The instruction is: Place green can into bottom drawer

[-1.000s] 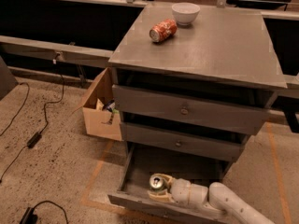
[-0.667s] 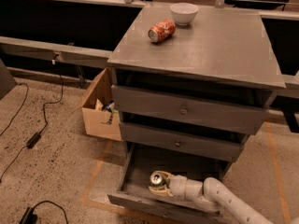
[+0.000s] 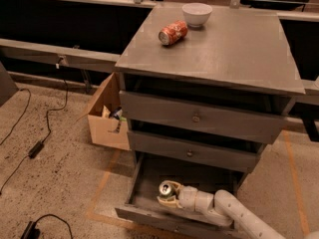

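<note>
Clasping green can (image 3: 168,187), pincer (image 3: 166,198) in btm drawer (image 3: 149,176); orange can (image 3: 173,33) atop

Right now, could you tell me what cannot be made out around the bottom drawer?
Camera view:
- Green can: sides and base hidden behind the gripper inside the bottom drawer.
- Drawer's back: shadowed under the middle drawer.
- Arm: cut off by the lower right edge.
- Cardboard box: contents too small.

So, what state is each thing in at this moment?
bottom drawer: pulled open.
green can: inside it, gripped by end effector.
end effector: in bottom drawer, shut on green can.
top drawer: shut.
middle drawer: shut.
orange-red can: on its side, cabinet top.
white bowl: upright.
</note>
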Controlling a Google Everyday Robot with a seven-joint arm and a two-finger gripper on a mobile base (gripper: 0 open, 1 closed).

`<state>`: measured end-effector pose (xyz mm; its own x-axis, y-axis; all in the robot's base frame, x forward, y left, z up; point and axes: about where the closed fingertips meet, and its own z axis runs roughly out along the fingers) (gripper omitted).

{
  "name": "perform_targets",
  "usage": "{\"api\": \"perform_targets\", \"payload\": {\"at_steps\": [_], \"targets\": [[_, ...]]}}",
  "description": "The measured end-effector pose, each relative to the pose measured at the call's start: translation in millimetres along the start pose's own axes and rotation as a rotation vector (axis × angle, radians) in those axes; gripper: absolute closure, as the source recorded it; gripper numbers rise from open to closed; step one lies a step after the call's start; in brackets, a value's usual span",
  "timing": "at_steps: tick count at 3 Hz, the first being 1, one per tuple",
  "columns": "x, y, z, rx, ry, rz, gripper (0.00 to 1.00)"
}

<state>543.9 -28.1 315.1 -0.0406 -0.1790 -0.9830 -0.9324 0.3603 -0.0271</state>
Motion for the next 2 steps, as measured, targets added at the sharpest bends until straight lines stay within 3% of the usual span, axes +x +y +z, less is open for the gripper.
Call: {"api": "perform_targets", "payload": {"at_steps": [2], "targets": [[34, -38, 33, -0.007, -0.02, -0.03, 1.0]]}}
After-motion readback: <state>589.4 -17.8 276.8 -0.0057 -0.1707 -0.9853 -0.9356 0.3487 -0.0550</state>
